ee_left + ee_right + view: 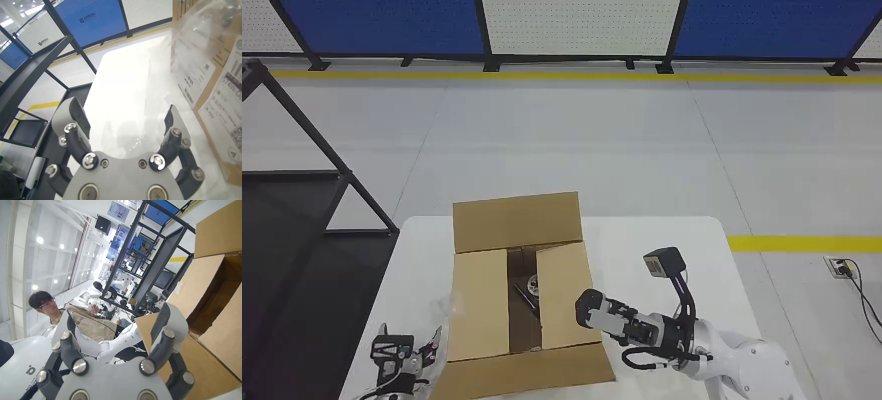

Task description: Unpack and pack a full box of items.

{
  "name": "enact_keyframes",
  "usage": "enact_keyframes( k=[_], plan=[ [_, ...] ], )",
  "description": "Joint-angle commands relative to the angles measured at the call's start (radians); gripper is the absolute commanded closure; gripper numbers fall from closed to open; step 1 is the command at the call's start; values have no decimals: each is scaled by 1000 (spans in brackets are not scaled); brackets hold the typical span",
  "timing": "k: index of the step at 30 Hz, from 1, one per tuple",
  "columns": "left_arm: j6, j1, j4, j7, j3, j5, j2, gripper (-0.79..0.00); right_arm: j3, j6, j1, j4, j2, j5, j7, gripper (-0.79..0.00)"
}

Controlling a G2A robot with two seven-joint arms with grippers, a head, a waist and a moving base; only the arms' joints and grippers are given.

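Box (517,225) sits open-flapped on the worktop (662,240), with a metallic item (532,287) visible inside. I see my left gripper (123,108) spread wide and empty beside the box's left wall, and my right gripper (116,313) also spread, empty, by its right flap.

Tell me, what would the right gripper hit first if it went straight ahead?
Probably nothing close by: the open right gripper points past the cardboard box into open space, though depth is unclear.

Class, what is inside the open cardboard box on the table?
Inside the cardboard box, a round metal part and a thin dark piece show between the flaps; the flaps cover the rest.
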Motion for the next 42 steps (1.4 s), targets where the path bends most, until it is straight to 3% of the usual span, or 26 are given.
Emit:
enact_keyframes(
  k=[1,28,42],
  plan=[
    [3,-22,15,-10,3,4,0,-785,0,0,0,0,0,0,0,-785],
    [84,-80,-44,-24,-113,-102,5,-785,0,0,0,0,0,0,0,-785],
    [134,-65,-63,16,-163,-139,4,-785,0,0,0,0,0,0,0,-785]
  ],
)
